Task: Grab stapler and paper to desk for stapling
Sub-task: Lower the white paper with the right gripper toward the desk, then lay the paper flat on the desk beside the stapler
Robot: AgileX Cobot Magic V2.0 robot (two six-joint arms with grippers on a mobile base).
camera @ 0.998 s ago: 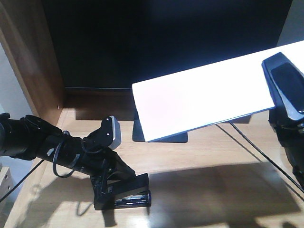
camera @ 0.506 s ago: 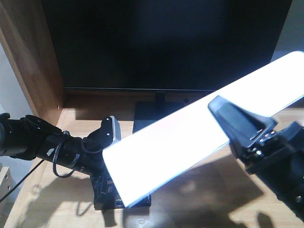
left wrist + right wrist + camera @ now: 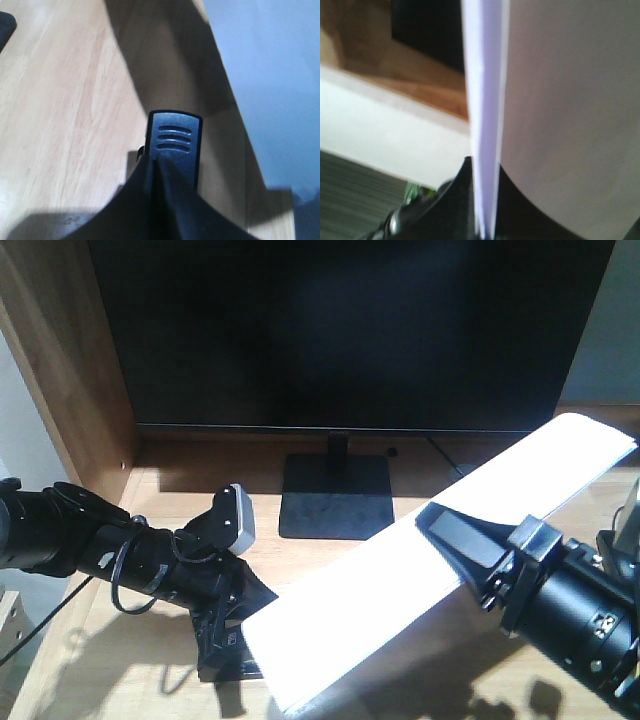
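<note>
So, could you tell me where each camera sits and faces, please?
Front: on the robot, facing monitor and desk; shows left gripper holding the stapler, right gripper the paper.
Left wrist: looks down past its fingers at the stapler on the desk.
Right wrist: looks along the paper's edge, clamped between its fingers.
Shared: the paper, in all three views; the stapler, in front and left wrist.
</note>
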